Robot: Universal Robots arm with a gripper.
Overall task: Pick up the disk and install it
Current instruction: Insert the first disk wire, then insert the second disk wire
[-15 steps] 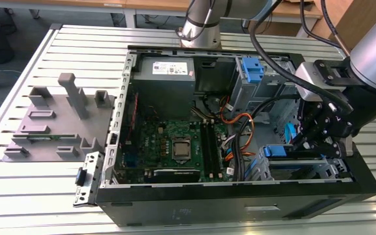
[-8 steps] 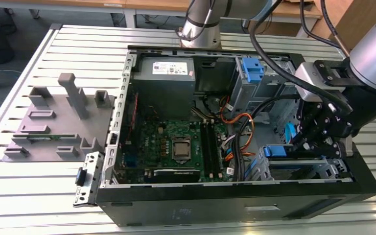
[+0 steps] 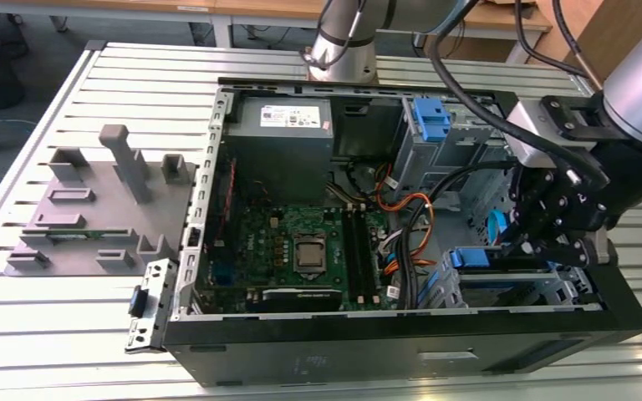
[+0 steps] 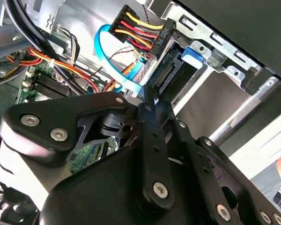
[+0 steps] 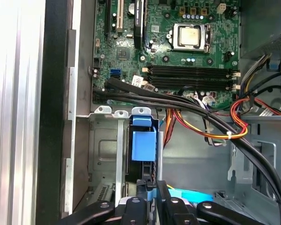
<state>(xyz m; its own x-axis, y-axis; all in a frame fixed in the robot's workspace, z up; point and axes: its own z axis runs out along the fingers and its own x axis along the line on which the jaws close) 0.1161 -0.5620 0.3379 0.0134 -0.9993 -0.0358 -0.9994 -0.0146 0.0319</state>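
Scanning from the exterior view's left: grey fixture blocks [image 3: 87,200] on the slatted bench [image 3: 31,292], then the open PC case [image 3: 298,351] w/ the motherboard [image 3: 298,242] in the middle, and my gripper [image 3: 544,238] way over at the exterior view's right, down inside the case by the drive cage [image 3: 522,288].

The disk [image 5: 143,150] sits edge-up in that cage, blue carrier tab facing me in the first wrist view, long axis running down into the bay. It's directly ahead of my gripper [image 5: 150,187], basically in line w/ the fingertips, and the tips look like they're right at or on its near edge.

Fingers [image 4: 147,101] in the second wrist view are pinched nearly together, only a thin gap btw them if any. Looks to me like they're clamped on the disk's edge, but the contact spot is hidden behind my own linkage, so tbh I can't tell for sure. SATA/power cables [image 4: 131,33] hang just beside the disk's connector end.
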